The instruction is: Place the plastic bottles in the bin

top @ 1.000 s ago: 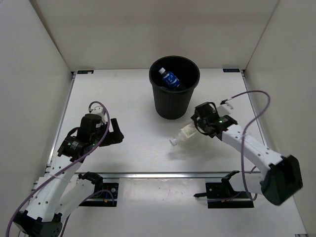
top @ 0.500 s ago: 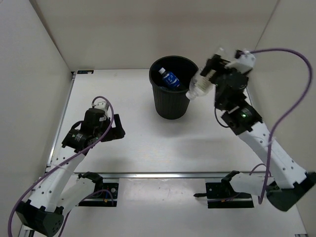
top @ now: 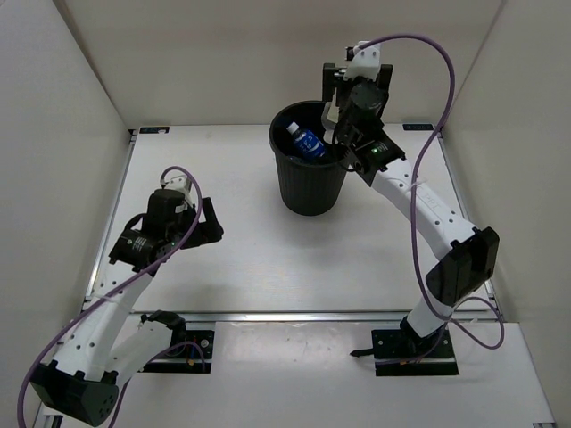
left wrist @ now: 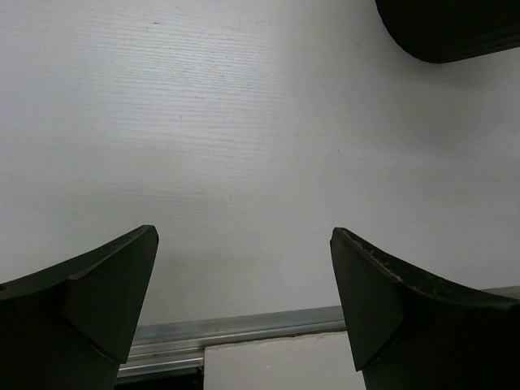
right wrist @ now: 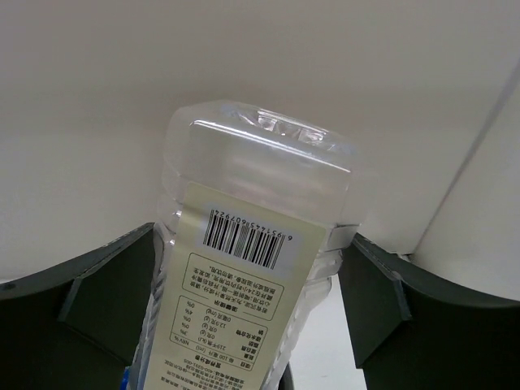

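The black round bin [top: 312,183] stands at the back middle of the table. A blue-label bottle [top: 308,143] lies inside it. My right gripper [top: 339,111] is over the bin's back right rim, shut on the cream-label bottle [right wrist: 260,187], which fills the gap between both fingers [right wrist: 114,284] with its base pointing up. In the top view the gripper mostly hides this bottle. My left gripper [top: 211,234] is open and empty low over the table at the left [left wrist: 244,236]. The green-label bottle is out of view.
White walls close the table on the left, back and right. A metal rail [top: 294,315] runs along the near edge, also showing in the left wrist view [left wrist: 244,329]. The bin's base [left wrist: 455,32] shows at the top right of that view.
My right gripper lifted the cream-label bottle off the table and swung it up and back, from beside the bin to over its back right rim. The left arm barely moved.
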Tool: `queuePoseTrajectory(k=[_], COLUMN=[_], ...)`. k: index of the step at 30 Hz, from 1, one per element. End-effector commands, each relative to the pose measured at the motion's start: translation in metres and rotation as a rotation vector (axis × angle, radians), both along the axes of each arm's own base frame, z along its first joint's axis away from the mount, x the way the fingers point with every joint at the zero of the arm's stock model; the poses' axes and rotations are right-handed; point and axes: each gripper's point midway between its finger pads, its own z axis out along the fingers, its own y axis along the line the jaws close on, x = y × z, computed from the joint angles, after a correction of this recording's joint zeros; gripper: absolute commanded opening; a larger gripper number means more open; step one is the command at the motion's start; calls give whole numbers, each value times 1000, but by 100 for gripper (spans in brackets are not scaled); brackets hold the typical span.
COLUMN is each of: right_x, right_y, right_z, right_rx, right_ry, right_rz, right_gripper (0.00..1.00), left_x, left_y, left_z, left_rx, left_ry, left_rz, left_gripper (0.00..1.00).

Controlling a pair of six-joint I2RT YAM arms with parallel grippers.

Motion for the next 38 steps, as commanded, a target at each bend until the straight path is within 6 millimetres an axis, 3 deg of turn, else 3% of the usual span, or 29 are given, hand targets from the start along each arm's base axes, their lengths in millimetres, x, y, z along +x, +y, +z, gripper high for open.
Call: queuePoseTrajectory(k=[1,2,4,5,7,8,10,11,12,14,16,17,19,20,21,23,29,32,38], right_x=[-16,-15,-27,-28,-33,-32,-38,-37,-44,-49,-52,-54,-55,-65,-68,-88,-150,-175,-197], right_y=[9,19,22,24,25,21,21,16,14,7,-11,-15,-44,-52,-71,-101,-155,-179,-202], right_z=[27,7,9,-3,-7,-11,-7,-15,-3,-3,-1,-16,-38,-50,-77,-108,-190,-211,-218], right_rx=[95,80,89,79,120,124,161,156,167,153,182,214,306,365,411,481,435,444,450], right_ry=[-75,-41,-67,-36,-13,9,11,37,18,57,108,190,318,377,467,554,848,887,888], right_rz=[104,131,174,184,224,232,302,287,283,269,251,260,297,306,287,235,-12,-74,-152], right_gripper=[47,52,62,73,97,99,99,99,99,99,100,99,99,99,99,99,99,99,100], left_x=[7,6,6,7,5,6,7,7,10,12,17,18,19,23,22,24,29,28,24], left_y=[3,2,1,-3,-6,-6,-5,-6,-5,-1,1,-1,3,4,10,17,34,39,45], left_z=[11,11,9,7,4,5,5,4,4,4,2,3,-3,3,-3,-2,9,16,17], left_rx=[-2,-2,-11,-22,-38,-35,-32,-34,-28,-14,-12,-28,-19,-26,-5,28,94,97,103], left_ry=[-33,-33,-27,-20,-4,-9,-9,3,9,22,34,32,63,46,77,99,98,71,66], left_rz=[16,13,11,2,-8,-1,-2,-3,5,23,58,49,72,86,107,123,182,194,220], left_gripper=[99,99,99,98,99,98,99,98,98,98,99,99,99,98,99,99,98,99,99])
